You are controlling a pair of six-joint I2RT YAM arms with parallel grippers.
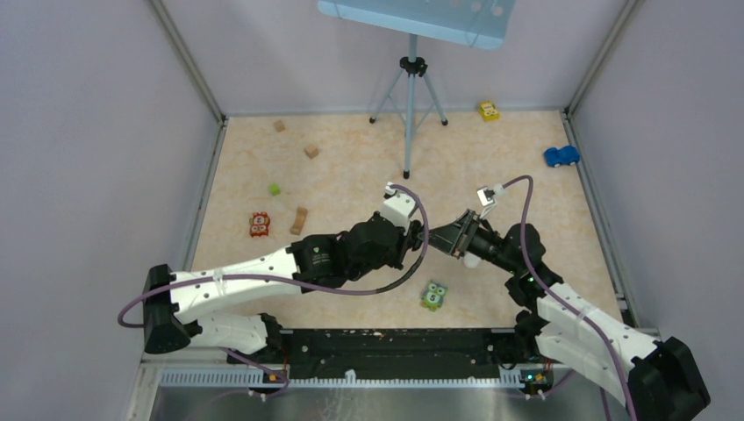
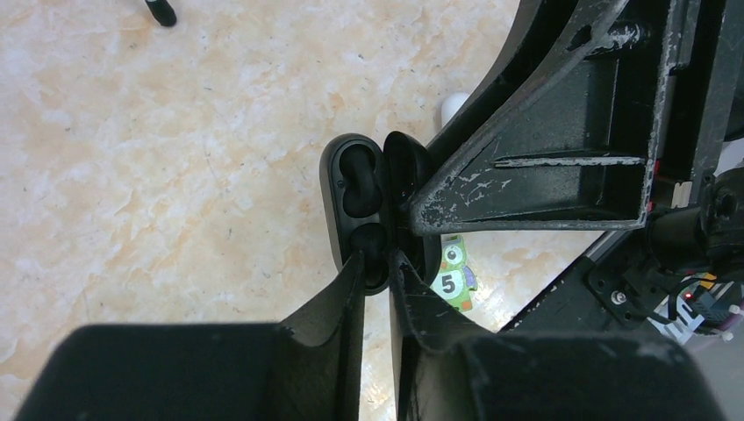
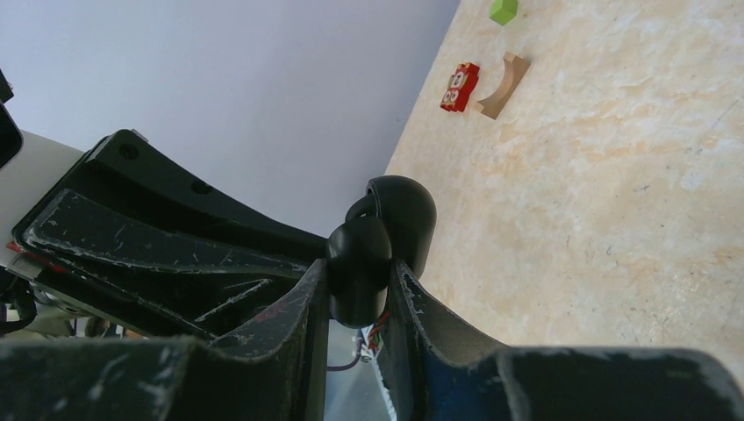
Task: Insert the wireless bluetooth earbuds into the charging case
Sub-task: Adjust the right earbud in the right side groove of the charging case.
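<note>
I'm holding the black charging case (image 2: 336, 189) up over the table (image 1: 351, 175), approx. mid-table and a bit to the right, w/ both grippers meeting on it. My R gripper (image 3: 360, 267) is pinching it: in the R wrist view both fingers are pressing on the case's rounded body, one on each side. The case is standing open, w/ its lid (image 2: 408, 162) swung toward the R gripper's side and its base facing my L wrist cam.

Two black buds are sitting in the base: bud A (image 2: 358, 180) in the well farther from my L fingertips, bud B (image 2: 370, 239) in the well right at them. My L gripper (image 2: 375, 263) is reaching in from the left. Its fingers are standing only narrowly apart, tips flanking bud B & the end of the base. I can't tell whether they're squeezing anything or just touching.

A small white rounded thing (image 1: 471, 260) is lying on the table just near of the R gripper; can't tell if it's a bud or a case. The owl toy (image 1: 433, 296) w/ a "5" is lying nearer still. Off to the left, a red block (image 1: 259, 224) and a wooden arch (image 1: 300, 219) are sitting side by side, w/ a green cube (image 1: 275, 189) a bit farther back. A tripod (image 1: 410, 96) is standing at the far side, and a blue car (image 1: 561, 156) is sitting far right.
</note>
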